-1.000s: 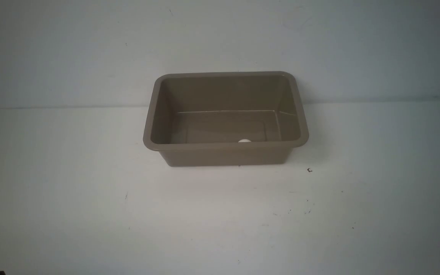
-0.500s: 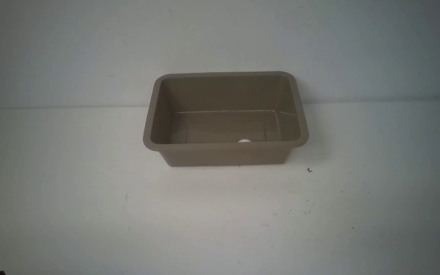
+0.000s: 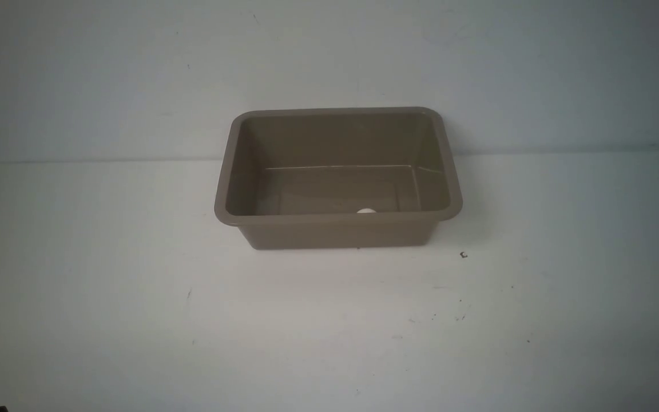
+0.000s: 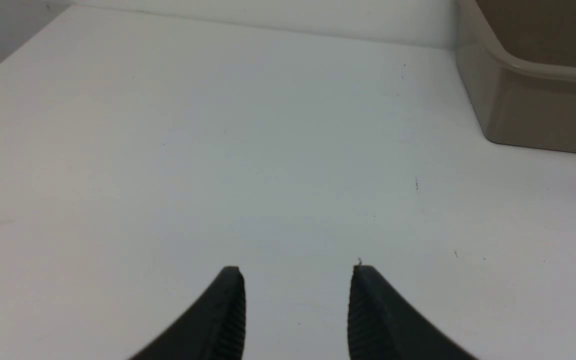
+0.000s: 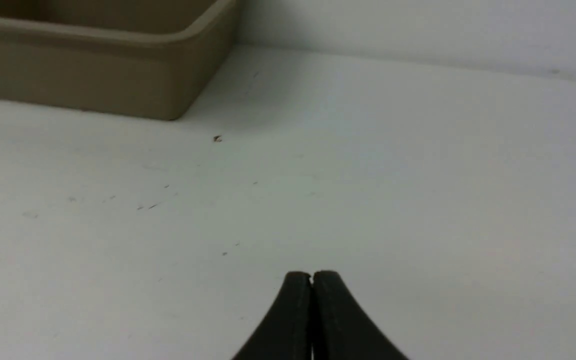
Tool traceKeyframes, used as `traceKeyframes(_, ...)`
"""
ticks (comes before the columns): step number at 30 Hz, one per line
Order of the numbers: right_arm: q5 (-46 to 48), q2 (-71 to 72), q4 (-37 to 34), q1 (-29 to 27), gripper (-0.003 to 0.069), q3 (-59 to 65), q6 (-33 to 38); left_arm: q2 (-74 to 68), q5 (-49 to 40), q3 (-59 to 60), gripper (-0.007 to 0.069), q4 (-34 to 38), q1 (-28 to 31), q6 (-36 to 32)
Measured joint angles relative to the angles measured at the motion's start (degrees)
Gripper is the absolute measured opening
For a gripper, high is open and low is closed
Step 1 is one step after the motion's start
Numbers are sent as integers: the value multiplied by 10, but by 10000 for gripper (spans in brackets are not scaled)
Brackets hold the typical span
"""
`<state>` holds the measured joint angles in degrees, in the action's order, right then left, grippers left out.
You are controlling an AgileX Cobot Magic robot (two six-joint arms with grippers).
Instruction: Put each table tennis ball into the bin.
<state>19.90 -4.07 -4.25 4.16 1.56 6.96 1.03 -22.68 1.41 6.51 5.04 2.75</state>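
One table tennis ball (image 3: pixel 366 211) lies inside the bin (image 3: pixel 338 219), far from both; left gripper (image 4: pixel 295 272) parted and empty, right gripper (image 5: pixel 312 275) closed.

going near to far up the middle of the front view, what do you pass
bare white table → near wall of the bin → white ball just behind that wall's rim → bin floor → far bin wall → pale backdrop wall

The front view is dimly and unevenly lit, with a bluish cast and darkened corners. A soft shadow is cast by the bin (image 3: pixel 338 229) onto the table (image 3: pixel 135 320) to its right. Fine grain and slight softness are seen throughout. In the wrist views the near fingertips (image 4: pixel 228 310) are rendered blurred and nearly black.
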Motion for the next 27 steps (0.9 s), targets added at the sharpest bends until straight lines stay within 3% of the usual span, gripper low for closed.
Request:
traceKeyframes(3,7,38,-2,-60,-15,0,-1,0,0,0,268,0,0,0)
traceKeyframes(6,11,46,-5,-84,-15,-1,-1,0,0,0,268,-1,0,0)
traceKeyframes(27,17,47,-13,-87,-15,-2,-1,0,0,0,268,-1,0,1)
